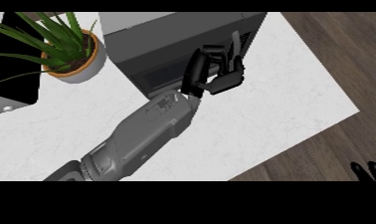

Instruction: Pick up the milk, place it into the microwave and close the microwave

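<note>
Fingers [236, 51] of left hand [220, 71] were mostly bent, curled over to the right in front of the microwave [176, 44], thumb side curled a bit; nothing visibly held. Hand sat at the microwave's front right part, touching or just short of it, can't tell which. Grey forearm ran down-left from there across the white table [279, 93] to the lower edge. Microwave front looked shut. Milk wasn't visible, can't tell where it was. Potted plant [70, 51] stood just left of the microwave. Right hand [363, 170] showed only as fingertips at the lower right edge over the wood floor [330, 39], fingers up, relaxed.
</note>
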